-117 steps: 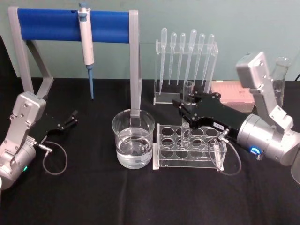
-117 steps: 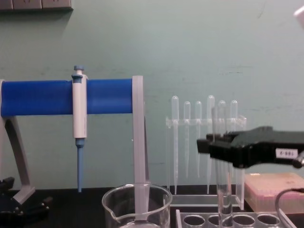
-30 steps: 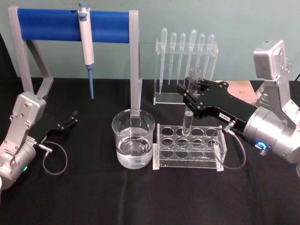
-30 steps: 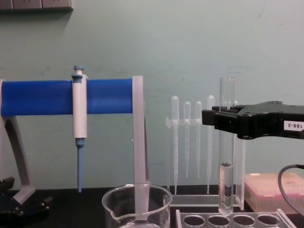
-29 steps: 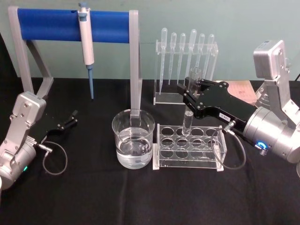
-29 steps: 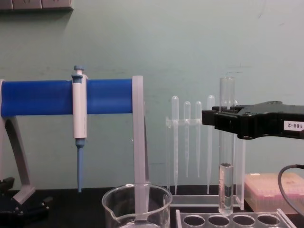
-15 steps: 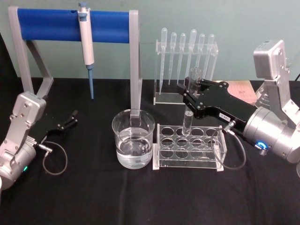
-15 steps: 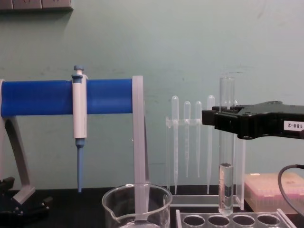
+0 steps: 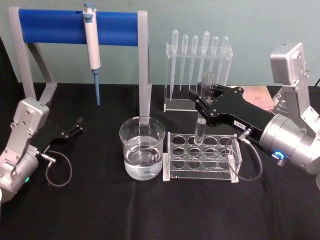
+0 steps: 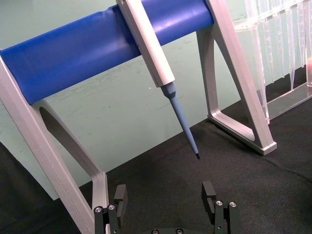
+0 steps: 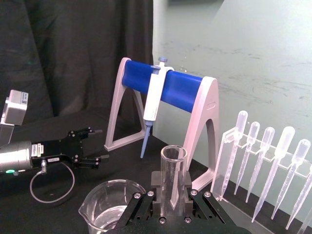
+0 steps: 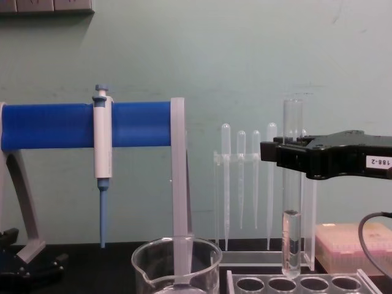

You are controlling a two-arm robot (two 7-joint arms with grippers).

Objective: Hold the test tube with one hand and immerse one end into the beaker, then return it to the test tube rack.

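Has lifted the test tube point(image 12: 291, 233) upright out of the test tube rack point(image 9: 200, 173), clamped in right gripper point(image 9: 200, 100), apparently clear; beaker point(image 9: 142, 150) next. Keeps left gripper point(image 10: 165, 195) parked, jaws apart.

a pale green wall point(image 12: 245, 55) runs flat behind the whole bench, evenly lit, with faint scuffs and streaks in its paint. at its top left edge in the chest view sit three grey plates point(image 12: 46, 5), perhaps socket covers, cut off by the frame. the table point(image 9: 150, 210) is spread with a black cloth, matte and slightly creased. in the right wrist view a black curtain point(image 11: 73, 44) hangs in folds beside the wall.
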